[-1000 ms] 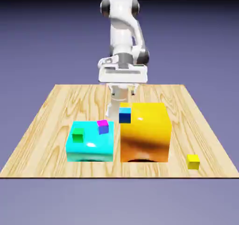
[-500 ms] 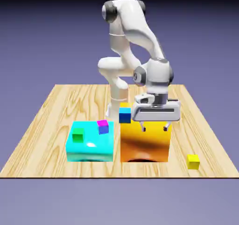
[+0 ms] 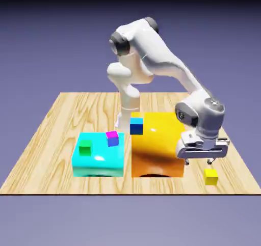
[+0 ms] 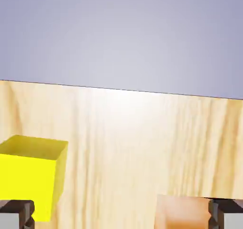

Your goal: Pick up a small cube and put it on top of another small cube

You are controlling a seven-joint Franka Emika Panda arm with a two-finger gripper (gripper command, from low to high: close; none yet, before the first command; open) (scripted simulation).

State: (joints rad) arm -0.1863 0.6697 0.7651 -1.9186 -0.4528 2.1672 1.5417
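The small yellow cube (image 3: 211, 176) lies on the wood near the table's front edge, at the exterior view's right. My gripper (image 3: 199, 161) hangs open just above and slightly left of it, low over the table, with nothing between the fingers. In the hand view the yellow cube (image 4: 31, 176) shows at the lower left, beside the left fingertip (image 4: 16, 215) and off centre from the gripper (image 4: 121, 219). The small magenta-topped cube (image 3: 112, 138) with blue-purple sides rests on the cyan block (image 3: 99, 163), well to the left.
A small green cube (image 3: 85, 148) also sits on the cyan block. The big orange-yellow block (image 3: 158, 145) stands right beside my hand, with a dark blue cube (image 3: 136, 126) at its far left corner. An orange patch (image 4: 182, 214) shows by the right fingertip.
The arm has swung from over the big orange-yellow block toward the exterior view's right and come down close to the small yellow cube. The gripper stayed open; no cube moved.
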